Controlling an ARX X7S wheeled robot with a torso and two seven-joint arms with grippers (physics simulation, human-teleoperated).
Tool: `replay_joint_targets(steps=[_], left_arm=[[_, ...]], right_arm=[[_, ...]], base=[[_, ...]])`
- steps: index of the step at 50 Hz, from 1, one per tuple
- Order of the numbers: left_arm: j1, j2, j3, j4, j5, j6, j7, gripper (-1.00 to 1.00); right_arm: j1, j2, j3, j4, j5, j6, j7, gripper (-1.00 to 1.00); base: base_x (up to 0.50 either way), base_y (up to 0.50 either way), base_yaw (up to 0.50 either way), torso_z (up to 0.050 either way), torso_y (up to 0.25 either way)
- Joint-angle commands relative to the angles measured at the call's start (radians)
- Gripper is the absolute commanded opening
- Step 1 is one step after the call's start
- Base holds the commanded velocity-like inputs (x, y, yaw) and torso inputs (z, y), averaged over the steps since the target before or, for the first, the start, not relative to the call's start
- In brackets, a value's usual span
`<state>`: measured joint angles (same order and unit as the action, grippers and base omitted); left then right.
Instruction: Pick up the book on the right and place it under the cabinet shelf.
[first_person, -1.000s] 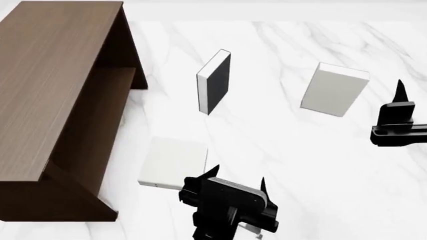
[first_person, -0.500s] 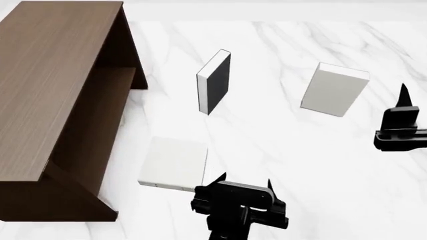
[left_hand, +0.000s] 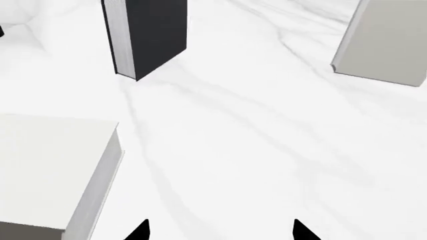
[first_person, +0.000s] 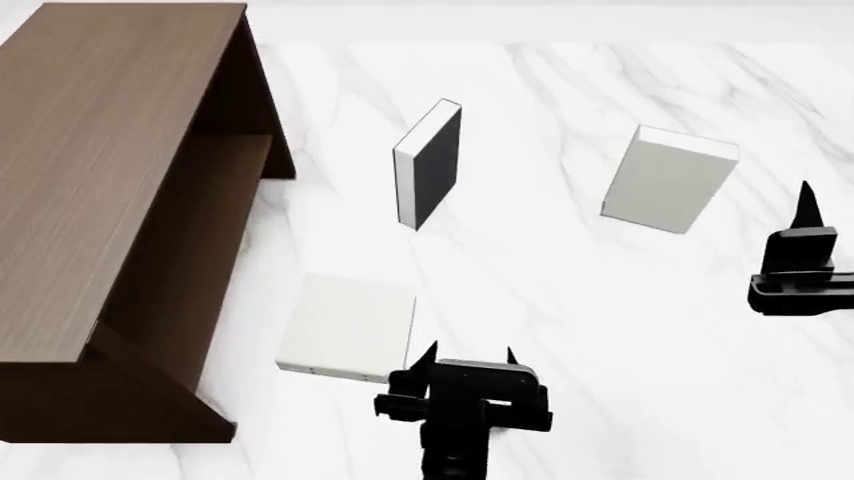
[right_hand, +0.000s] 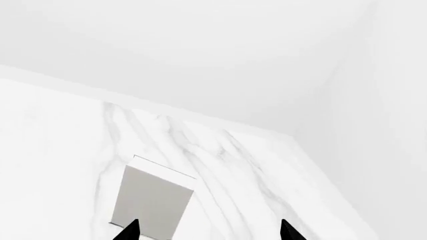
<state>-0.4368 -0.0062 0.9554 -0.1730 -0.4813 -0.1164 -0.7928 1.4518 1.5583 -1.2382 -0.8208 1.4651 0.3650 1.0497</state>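
we count one cabinet (first_person: 94, 190), three books and two grippers on a white marble-veined table (first_person: 561, 280). at the far left stands the cabinet, a tall box of dark brown wood grain, open toward the books, with the cabinet shelf (first_person: 200, 240) a flat board across its inside; we see nothing on the shelf or beneath it. just right of the cabinet a pale flat book (first_person: 347, 326) lies on the table, plain and rectangular. the left gripper (first_person: 465, 362) hovers beside its near right corner, fingers parted and holding nothing. farther back stands a thin black-covered book (first_person: 430, 164) with white page edges, upright. right of it, well apart, stands the book (first_person: 667, 178), plain grey-white, leaning back a little. at the right edge the right gripper (first_person: 805, 235) hangs near that book, not touching; the wrist view shows its tips spread, empty.
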Motion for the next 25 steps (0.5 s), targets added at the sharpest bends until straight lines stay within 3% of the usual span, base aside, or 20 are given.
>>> replay_joint_targets(steps=[1, 7, 15, 25], left_arm=[[-0.073, 0.003, 0.08, -0.176, -0.071, 0.129, 0.009, 1.0], [-0.145, 0.005, 0.215, -0.279, -0.181, 0.239, -0.043, 1.0], [-0.285, 0.006, 0.543, -0.385, -0.434, 0.443, -0.161, 1.0], [-0.321, 0.006, 0.591, -0.411, -0.51, 0.472, -0.178, 1.0]], right_arm=[[-0.006, 0.011, -0.001, -0.009, 0.002, -0.008, 0.0, 1.0], [-0.005, 0.012, 0.004, -0.013, 0.009, -0.003, 0.007, 1.0], [-0.012, 0.012, 0.002, -0.017, 0.012, -0.003, 0.021, 1.0], [-0.028, 0.012, -0.008, -0.016, 0.001, -0.017, 0.026, 1.0]], base=[[0.0, 0.0, 0.0, 0.0, 0.0], [0.0, 0.0, 0.0, 0.0, -0.004], [0.0, 0.0, 0.0, -0.002, -0.005], [0.0, 0.0, 0.0, -0.002, -0.006]])
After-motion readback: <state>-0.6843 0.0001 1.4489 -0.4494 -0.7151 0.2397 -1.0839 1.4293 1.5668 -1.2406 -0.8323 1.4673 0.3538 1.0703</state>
